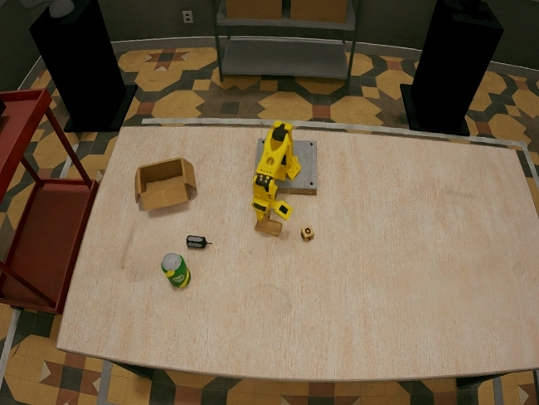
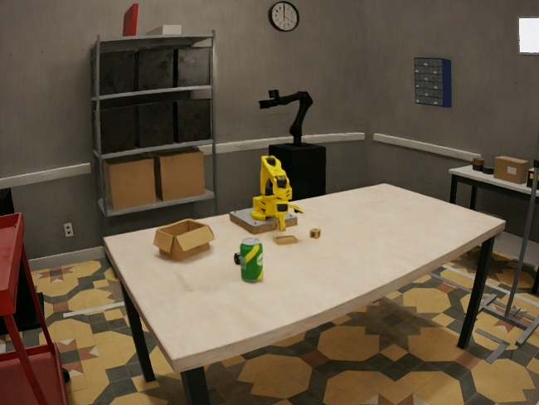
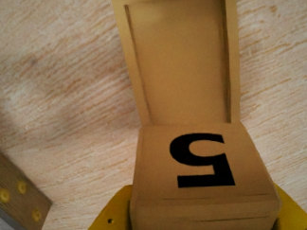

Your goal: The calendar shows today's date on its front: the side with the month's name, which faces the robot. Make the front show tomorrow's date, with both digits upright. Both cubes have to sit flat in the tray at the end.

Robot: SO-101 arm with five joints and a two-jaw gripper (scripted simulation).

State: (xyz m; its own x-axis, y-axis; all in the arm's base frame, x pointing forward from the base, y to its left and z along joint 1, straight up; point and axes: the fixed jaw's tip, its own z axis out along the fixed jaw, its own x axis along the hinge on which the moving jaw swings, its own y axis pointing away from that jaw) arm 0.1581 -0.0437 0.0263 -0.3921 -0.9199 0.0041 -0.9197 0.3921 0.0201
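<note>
My gripper (image 1: 265,216) (image 2: 282,228) (image 3: 205,212) is shut on a tan cube (image 3: 153,165) with a black 5 on the face toward the wrist camera; the 5 looks upside down there. The held cube is at the near end of the calendar tray (image 1: 268,226) (image 2: 285,239) (image 3: 180,61), in the wrist view overlapping that end. Whether it touches the tray is hidden. The rest of the tray is empty. A second cube (image 1: 307,233) (image 2: 315,233) stands on the table beside the tray, with a 0 on top in the top view. The month's name is not visible.
An open cardboard box (image 1: 164,185) (image 2: 185,239) stands at the left. A green can (image 1: 176,270) (image 2: 251,261) stands near a small black tool (image 1: 196,241) (image 2: 237,257). The arm's grey base plate (image 1: 307,168) (image 3: 21,200) lies behind the tray.
</note>
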